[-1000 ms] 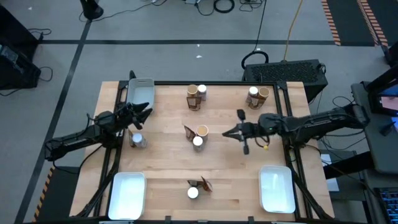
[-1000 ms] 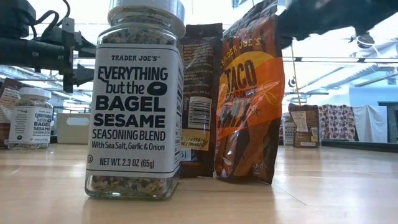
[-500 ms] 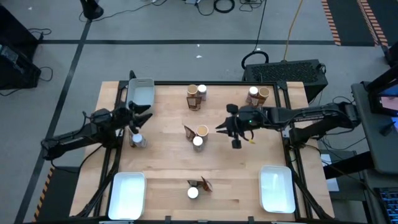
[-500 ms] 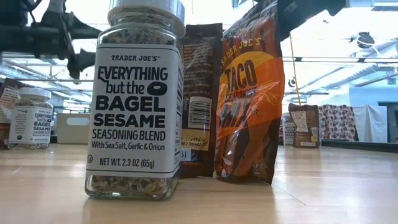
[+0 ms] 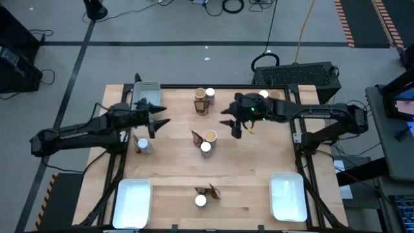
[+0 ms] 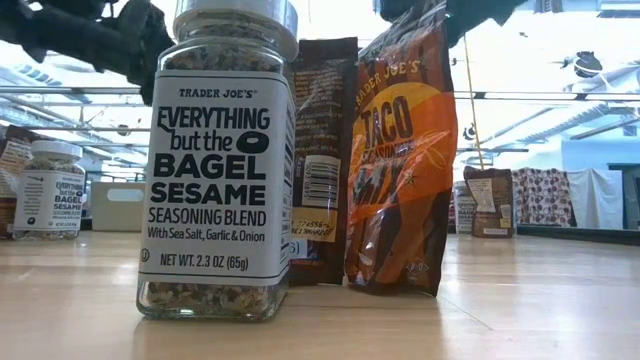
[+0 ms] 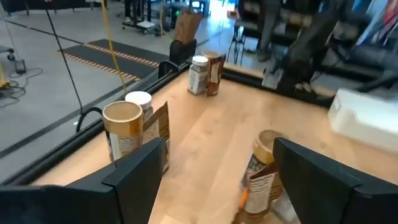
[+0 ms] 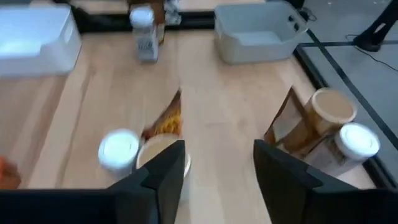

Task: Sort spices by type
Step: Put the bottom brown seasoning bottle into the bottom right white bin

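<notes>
A pale wooden surface (image 5: 174,175) carries three white rectangular trays: one at the near left corner (image 5: 132,204), one at the near right corner (image 5: 288,196), and a greyer one at the far left corner (image 5: 146,96). Beyond the far right corner a black box-like unit (image 5: 304,74) stands on the grey floor (image 5: 162,26), where black tape lines (image 5: 194,44) and loose cables (image 5: 233,6) run. Orange-and-black hazard striping (image 5: 346,22) crosses the floor farther right.
</notes>
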